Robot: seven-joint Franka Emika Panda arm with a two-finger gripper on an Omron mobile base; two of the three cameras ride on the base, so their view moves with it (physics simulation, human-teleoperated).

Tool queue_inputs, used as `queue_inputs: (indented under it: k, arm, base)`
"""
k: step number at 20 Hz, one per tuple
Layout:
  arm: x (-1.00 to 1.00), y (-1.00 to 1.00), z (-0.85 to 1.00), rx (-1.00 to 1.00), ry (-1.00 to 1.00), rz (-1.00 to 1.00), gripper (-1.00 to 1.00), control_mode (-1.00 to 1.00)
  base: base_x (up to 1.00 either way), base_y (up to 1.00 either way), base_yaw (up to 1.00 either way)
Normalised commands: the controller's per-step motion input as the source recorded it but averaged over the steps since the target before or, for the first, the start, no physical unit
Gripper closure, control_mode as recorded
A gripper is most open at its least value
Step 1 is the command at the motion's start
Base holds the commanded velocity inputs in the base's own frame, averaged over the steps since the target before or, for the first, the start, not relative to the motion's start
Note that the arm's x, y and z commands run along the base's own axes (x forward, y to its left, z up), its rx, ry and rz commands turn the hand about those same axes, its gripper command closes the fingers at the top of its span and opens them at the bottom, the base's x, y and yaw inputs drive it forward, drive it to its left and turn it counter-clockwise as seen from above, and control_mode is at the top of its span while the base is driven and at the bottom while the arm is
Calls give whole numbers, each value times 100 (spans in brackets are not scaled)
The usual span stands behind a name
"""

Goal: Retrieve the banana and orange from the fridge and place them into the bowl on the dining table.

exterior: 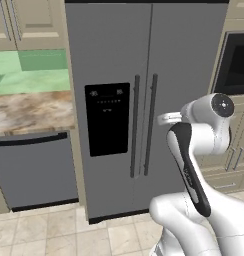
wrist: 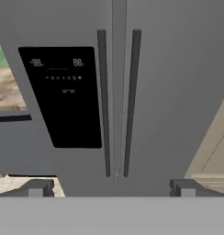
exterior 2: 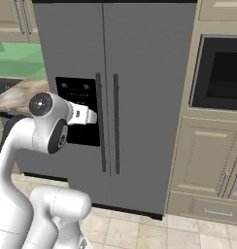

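The fridge (exterior: 144, 100) (exterior 2: 140, 97) (wrist: 169, 92) stands straight ahead, tall and grey, with both doors shut. Two long dark handles (wrist: 116, 101) run down its middle, and a black dispenser panel (wrist: 68, 92) sits on the left door. My gripper (wrist: 113, 189) is open, a short way in front of the doors and aimed at the lower ends of the handles, touching nothing. Its fingertips (wrist: 38, 188) stand wide apart. My white arm (exterior: 194, 150) (exterior 2: 47, 126) is raised before the fridge. The banana and orange are hidden, and the bowl and dining table are out of view.
A low grey dishwasher (exterior: 34, 170) sits left of the fridge under a marbled counter (exterior: 31, 110). A dark wall oven (exterior 2: 220, 73) and beige cabinet doors (exterior 2: 208, 165) stand to the right. Pale floor tiles (exterior: 69, 230) lie in front.
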Motion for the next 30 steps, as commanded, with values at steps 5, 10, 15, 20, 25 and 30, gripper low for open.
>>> queue_inputs:
  k: [5, 10, 15, 20, 25, 30]
  arm:
    - [0, -11, 0, 0, 0, -6, -100, -100]
    - [0, -14, 0, 0, 0, -7, -100, -100]
    - [0, -19, 0, 0, 0, -7, -100, -100]
    - [0, -22, 0, 0, 0, -8, -100, -100]
    - [0, -5, 0, 0, 0, -2, -100, -100]
    - [10, 0, 0, 0, 0, 0, -100, -100]
  base:
    - [0, 0, 0]
    - [0, 0, 0]
    - [0, 0, 0]
    - [0, 0, 0]
    - [0, 0, 0]
    - [0, 0, 0]
